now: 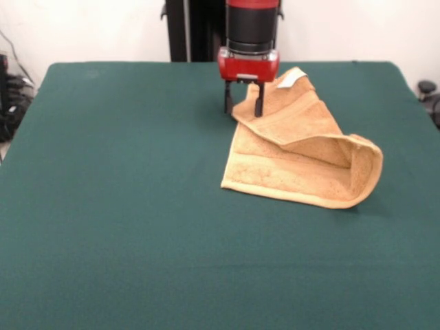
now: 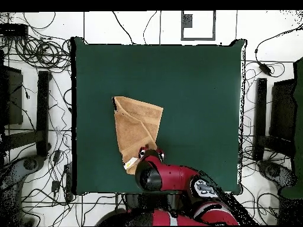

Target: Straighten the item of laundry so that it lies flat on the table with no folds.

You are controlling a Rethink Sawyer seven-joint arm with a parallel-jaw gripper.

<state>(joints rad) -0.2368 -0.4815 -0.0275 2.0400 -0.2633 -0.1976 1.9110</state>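
Currently mid-unfold: towel sits folded upper right of centre on the bench. Gripper fingers almost fully open, straddling its edge, seemingly holding nothing. Next: pinch, pull flat.

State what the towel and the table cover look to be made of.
Towel: looks like terry cloth, matte orange-tan with a nubby, speckled pile and smoother woven bands by the hem. Table: a dark green felt-like cloth, flat, matte, no visible weave.

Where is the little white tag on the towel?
In the front view, the white tag sits at the towel's far corner, just right of the robot's hand.
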